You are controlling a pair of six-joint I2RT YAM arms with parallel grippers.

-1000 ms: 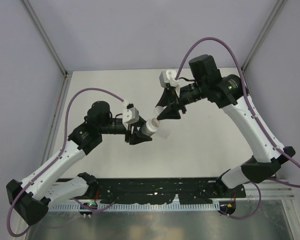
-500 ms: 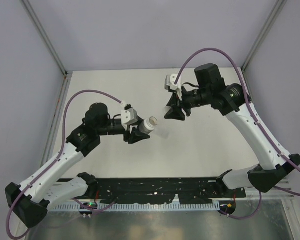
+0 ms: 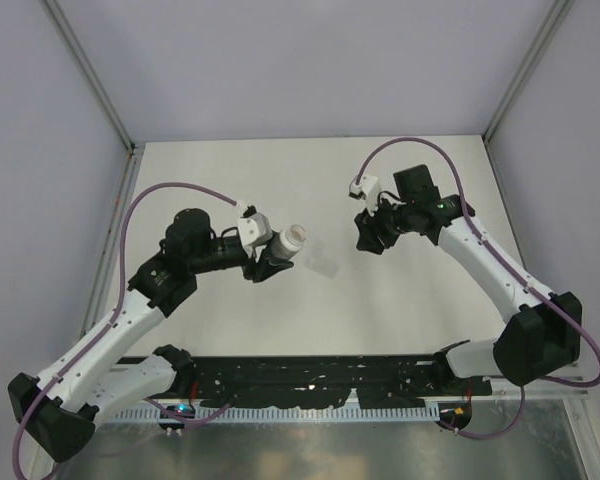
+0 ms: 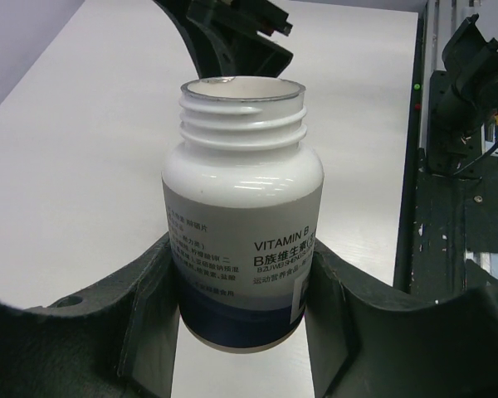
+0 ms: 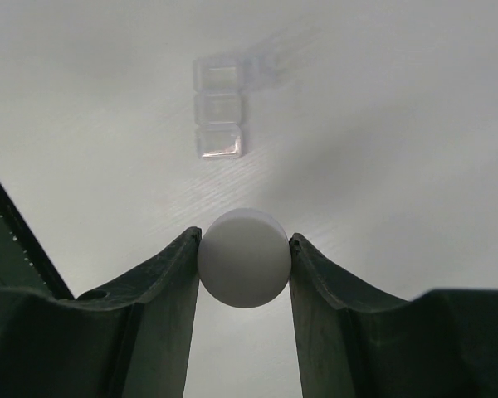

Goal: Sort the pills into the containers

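Over the middle of the desk [image 3: 280, 170], your left claw [image 3: 275, 255] gripped the open, tilted bottle [image 4: 242, 207] left of the clear pill box, and your right claw [image 3: 368, 240] pinched the cap [image 5: 244, 269], so more tilt could have spilled unseen pills.

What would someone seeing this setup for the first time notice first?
Most striking is the white vitamin bottle, uncapped with its threaded neck bare, clamped in the left gripper left of the table's middle. To its right, the right gripper pinches a round white cap, apparently the bottle's. Between the two arms a small clear plastic pill box lies on the table.
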